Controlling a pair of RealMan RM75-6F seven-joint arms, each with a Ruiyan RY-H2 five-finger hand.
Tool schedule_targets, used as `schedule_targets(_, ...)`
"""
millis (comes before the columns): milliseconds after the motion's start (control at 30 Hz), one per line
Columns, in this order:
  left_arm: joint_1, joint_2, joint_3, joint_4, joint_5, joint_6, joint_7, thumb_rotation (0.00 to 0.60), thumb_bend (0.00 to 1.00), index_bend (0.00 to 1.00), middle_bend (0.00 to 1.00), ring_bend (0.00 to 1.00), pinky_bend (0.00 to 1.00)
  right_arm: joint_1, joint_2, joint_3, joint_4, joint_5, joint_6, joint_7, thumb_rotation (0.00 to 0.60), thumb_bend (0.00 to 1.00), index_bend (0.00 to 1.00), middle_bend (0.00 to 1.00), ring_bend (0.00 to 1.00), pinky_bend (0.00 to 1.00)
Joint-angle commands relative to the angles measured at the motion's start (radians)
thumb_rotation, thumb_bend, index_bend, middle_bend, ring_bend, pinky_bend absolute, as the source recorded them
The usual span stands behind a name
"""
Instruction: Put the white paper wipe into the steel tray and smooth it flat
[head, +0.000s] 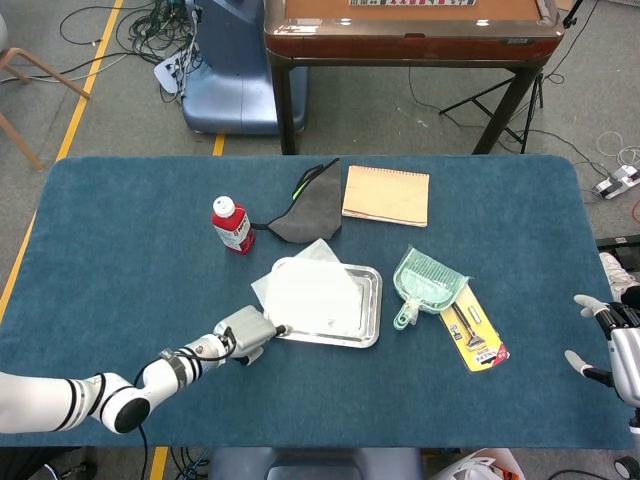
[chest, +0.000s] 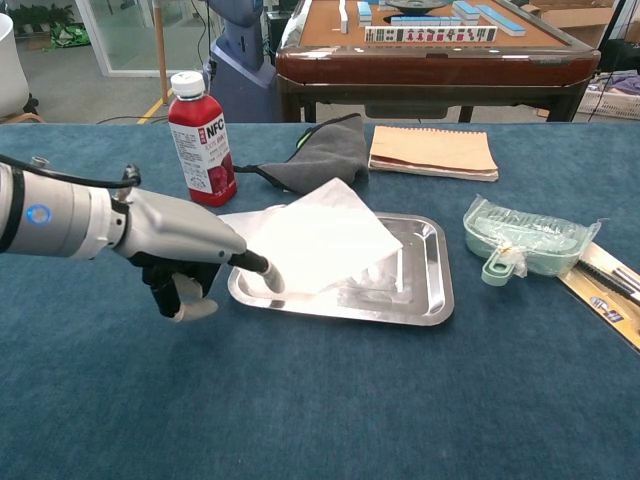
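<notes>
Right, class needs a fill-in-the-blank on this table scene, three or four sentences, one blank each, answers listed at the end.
1. The wipe lies partly in the steel ____.
2. The ____ hand touches the wipe.
3. The bottle has a ____ cap.
4. The notebook lies right of the grey ____.

Missing words: tray; left; white; cloth
</notes>
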Motion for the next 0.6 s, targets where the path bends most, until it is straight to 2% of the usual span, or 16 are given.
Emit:
schedule_targets(33, -0.002, 0.008, 0.006, 0.007, -0.020, 0.003, -0.004, 0.600, 0.52, 0.13, 1.00, 1.00, 1.00, 0.001, 0.000, 0.000, 0.000, 0.000, -0.001, 0.000, 0.600, 0.07, 0.27, 0.39, 0.28, 0.34)
schedule_targets(400, -0.029, 0.040, 0.019, 0.036, -0.144, -0.007, -0.013, 0.600, 0.52, 0.14, 1.00, 1.00, 1.00, 0.003, 0.000, 0.000, -0.001, -0.005, -0.001, 0.001, 0.600, 0.07, 0.27, 0.39, 0.28, 0.34)
schedule_targets(500, -0.042, 0.071, 0.009, 0.022, -0.184, -0.039, -0.051, 0.600, 0.52, 0.16, 1.00, 1.00, 1.00, 0.002, 0.000, 0.000, 0.001, -0.004, 0.000, 0.004, 0.600, 0.07, 0.28, 0.39, 0.28, 0.34)
schedule_targets(600, -0.039, 0.087, -0.005, 0.017, -0.178, -0.052, -0.082, 0.600, 0.52, 0.18, 1.00, 1.00, 1.00, 0.003, 0.000, 0.000, 0.002, -0.004, -0.001, 0.006, 0.600, 0.07, 0.28, 0.39, 0.28, 0.34)
